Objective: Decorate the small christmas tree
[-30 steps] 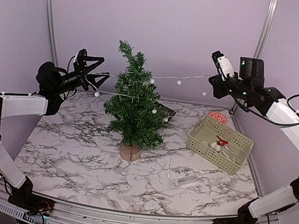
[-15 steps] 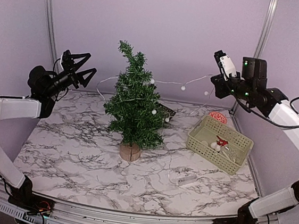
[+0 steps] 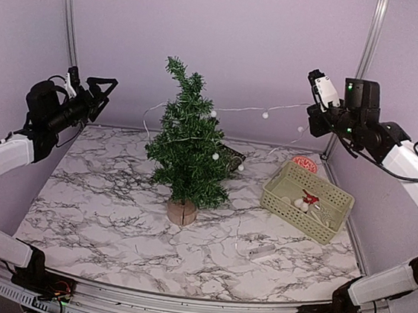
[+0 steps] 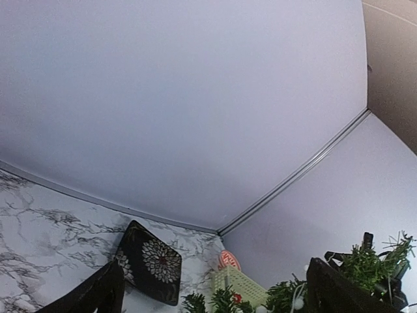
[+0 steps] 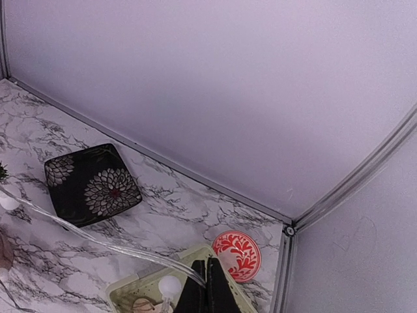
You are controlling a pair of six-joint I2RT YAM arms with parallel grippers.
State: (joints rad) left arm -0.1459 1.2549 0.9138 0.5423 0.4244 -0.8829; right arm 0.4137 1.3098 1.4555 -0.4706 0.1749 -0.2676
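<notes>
Light-string draping on the small christmas tree (image 3: 187, 154); tree upright at centre of frame, log base on the worktop (image 3: 91, 211).

Found right fingers (image 5: 207, 290) pressed together, pinching the light string (image 3: 265, 115), raised at upper right; judged this height chosen to carry the wire clear above the basket (image 3: 307, 200) and level with the upper branches. Found left fingers (image 3: 104, 84) spread wide, empty, raised at upper left, well apart from the tree. Noted part of the string lying across the branches, with a slack loop at the tree's left side. Noted open worktop left of and in front of the tree. Noted corner post close behind the right fingers; judged little room for pulling farther toward the right edge.
</notes>
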